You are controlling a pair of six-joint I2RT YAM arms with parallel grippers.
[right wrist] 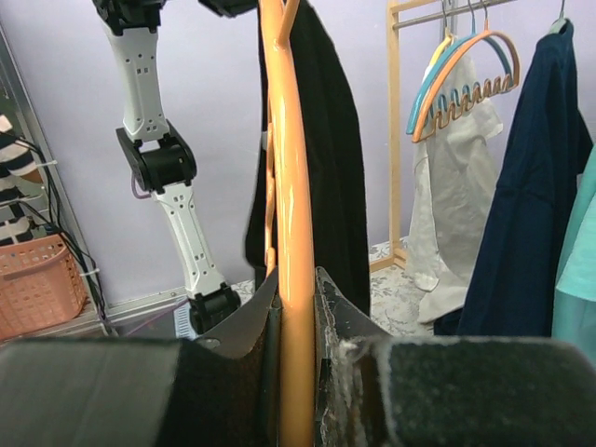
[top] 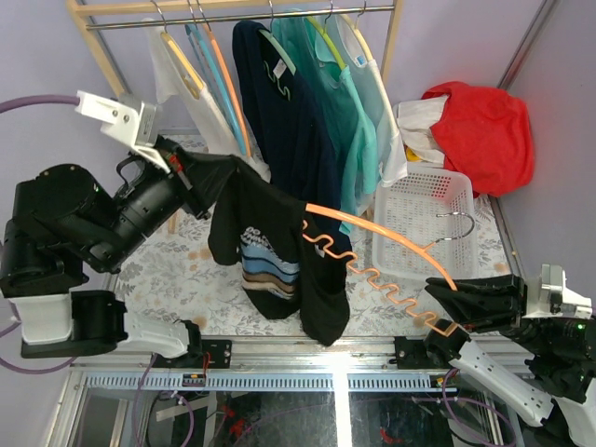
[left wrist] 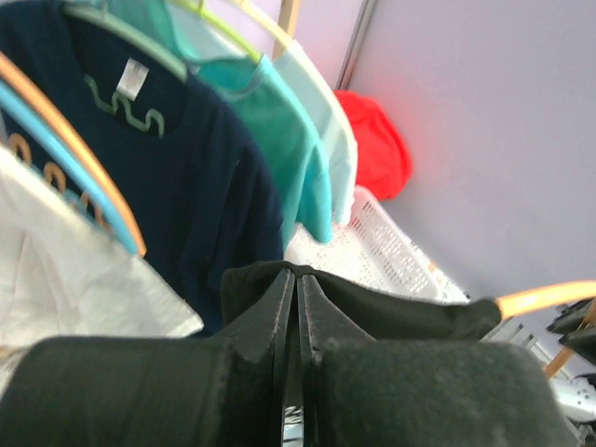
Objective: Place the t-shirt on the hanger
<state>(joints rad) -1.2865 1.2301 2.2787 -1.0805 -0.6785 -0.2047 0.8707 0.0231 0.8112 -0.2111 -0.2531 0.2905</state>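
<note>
Top external view showed one soft black t-shirt [top: 279, 242] draped mid-frame over one glossy orange wavy-barred hanger [top: 400, 237], left gripper [top: 186, 170] pinching its cloth, right gripper [top: 443, 303] clamping the hanger's arm.

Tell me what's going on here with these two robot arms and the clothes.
The right tool is shut on one end of the orange hanger. The left tool pinches the black t-shirt and holds it up. The hanger's other end is inside the shirt, so the shirt is only partly on.
</note>
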